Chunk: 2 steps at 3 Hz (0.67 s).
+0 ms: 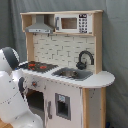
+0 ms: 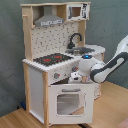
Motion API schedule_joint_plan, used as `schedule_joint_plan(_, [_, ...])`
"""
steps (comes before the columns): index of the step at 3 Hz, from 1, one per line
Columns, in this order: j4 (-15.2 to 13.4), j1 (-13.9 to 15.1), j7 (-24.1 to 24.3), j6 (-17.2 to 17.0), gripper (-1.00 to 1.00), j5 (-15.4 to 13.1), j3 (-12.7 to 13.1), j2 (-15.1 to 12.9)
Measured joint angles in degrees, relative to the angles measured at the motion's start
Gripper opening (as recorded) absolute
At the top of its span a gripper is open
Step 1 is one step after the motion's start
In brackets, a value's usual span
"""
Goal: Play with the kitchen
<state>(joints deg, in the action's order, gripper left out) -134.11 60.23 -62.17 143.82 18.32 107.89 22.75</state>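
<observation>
The kitchen (image 1: 65,65) is centred in both exterior views. The gripper (image 2: 75,76), at the front panel above the oven door (image 2: 69,102), is seen only in the second exterior view; its fingers are closed.

You will find no text, brand or number that can be read in either exterior view. The microwave (image 1: 73,23) on the kitchen (image 1: 65,60) carries a keypad panel (image 1: 83,23) of small light marks on black, but you cannot make out any figure or letter on it.
</observation>
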Motion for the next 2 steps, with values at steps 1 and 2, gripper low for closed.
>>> schedule_joint_plan(1, [2.60,0.95,4.36,0.30,-1.00,0.00,2.96,0.01])
schedule_joint_plan(2, [2.98,0.94,9.25,1.32,-1.00,0.00,6.32,0.07])
